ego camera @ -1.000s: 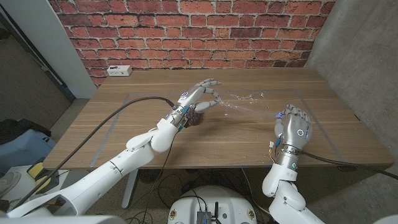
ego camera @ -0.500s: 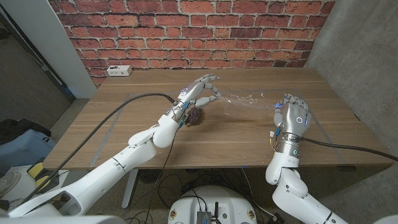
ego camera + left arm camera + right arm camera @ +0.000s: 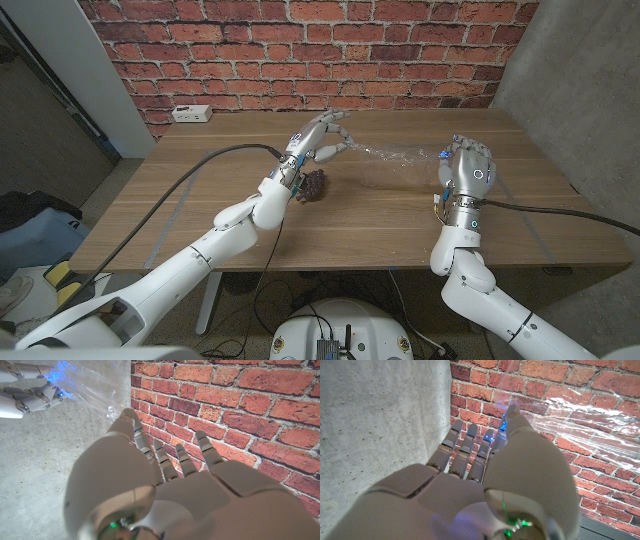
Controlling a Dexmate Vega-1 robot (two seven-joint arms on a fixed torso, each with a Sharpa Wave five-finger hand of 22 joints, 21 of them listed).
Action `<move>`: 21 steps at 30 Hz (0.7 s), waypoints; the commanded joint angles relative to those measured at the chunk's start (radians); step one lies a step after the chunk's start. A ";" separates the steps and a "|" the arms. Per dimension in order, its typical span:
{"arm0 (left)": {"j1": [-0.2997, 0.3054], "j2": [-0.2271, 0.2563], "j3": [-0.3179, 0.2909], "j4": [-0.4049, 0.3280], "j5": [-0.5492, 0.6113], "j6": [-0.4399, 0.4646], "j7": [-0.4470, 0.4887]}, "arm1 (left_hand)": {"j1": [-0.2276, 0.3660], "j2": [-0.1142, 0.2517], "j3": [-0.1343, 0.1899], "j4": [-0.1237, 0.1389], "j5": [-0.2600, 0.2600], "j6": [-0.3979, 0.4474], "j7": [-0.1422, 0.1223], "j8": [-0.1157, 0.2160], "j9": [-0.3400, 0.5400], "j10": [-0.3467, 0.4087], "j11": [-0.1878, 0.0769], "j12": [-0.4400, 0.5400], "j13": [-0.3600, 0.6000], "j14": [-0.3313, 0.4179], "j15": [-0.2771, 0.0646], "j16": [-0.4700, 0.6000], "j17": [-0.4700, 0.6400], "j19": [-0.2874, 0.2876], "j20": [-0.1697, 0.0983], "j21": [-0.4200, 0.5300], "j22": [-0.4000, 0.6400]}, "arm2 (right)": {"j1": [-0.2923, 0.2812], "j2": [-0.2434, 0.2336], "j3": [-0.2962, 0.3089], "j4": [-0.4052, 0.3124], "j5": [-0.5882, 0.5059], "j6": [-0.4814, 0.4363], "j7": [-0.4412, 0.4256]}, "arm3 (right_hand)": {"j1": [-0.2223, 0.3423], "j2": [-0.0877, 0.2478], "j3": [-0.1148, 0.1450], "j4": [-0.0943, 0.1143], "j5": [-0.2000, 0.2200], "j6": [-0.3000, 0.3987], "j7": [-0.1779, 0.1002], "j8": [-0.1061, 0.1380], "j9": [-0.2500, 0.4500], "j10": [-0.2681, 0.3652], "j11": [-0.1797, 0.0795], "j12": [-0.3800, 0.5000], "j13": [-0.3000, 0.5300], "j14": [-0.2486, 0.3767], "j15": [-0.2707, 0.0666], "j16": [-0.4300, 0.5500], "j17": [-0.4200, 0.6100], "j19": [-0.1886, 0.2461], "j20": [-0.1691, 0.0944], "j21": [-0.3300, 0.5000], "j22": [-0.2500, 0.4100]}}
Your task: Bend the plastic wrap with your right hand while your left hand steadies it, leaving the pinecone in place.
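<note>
Left hand [image 3: 322, 137] pinches plastic wrap [image 3: 392, 154] to anchor it — right hand [image 3: 467, 172] grips the far end, apparently for bending; pinecone [image 3: 314, 183] sits below the left hand.

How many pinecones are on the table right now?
1: the pinecone sits on the wooden table, just under the left hand, partly covered by that wrist. Nothing suggests another, though the arm could hide one.
</note>
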 commanded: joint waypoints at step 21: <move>-0.196 -0.059 0.102 0.172 0.057 0.110 0.010 | -0.007 0.002 -0.001 0.005 -0.008 0.025 -0.018 -0.005 0.201 -0.041 0.009 -0.005 0.003 -0.028 -0.005 0.001 0.003 -0.014 0.005 -0.006 0.006 | 0.261 -0.046 -0.072 0.218 0.066 0.105 0.135 | -0.014 -0.004 0.028 -0.006 -0.008 0.013 -0.006 0.007 0.002 0.011 -0.009 -0.013 -0.001 -0.007 -0.162 -0.018 0.000 -0.008 0.003 -0.008 0.002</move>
